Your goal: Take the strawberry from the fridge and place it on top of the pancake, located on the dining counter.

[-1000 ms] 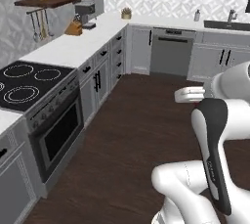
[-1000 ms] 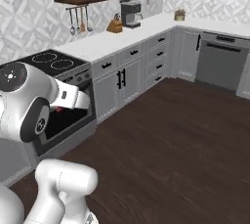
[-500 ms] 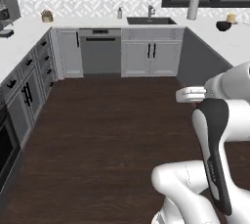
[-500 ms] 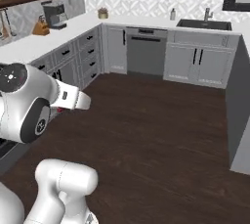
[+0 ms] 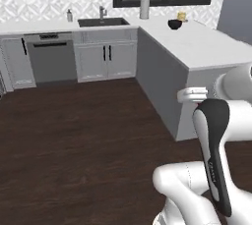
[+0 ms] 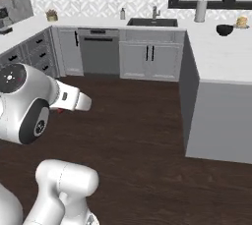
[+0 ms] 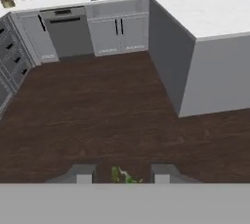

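The gripper [image 7: 121,173] is closed part-way on the strawberry [image 7: 123,176], of which little more than the green top peeks up between the fingertips [image 7: 83,173]; a red speck below the forearm in the right base view is probably the berry too. The pancake [image 6: 241,21] sits at the far end of the dining counter [image 5: 206,47], just right of a dark bowl [image 6: 224,29]. The carry should go well if the grip is held firm, the base draws up alongside the counter, and the berry is lowered squarely over the stack before release. The stack is tiny from here and the berry's red body is hidden.
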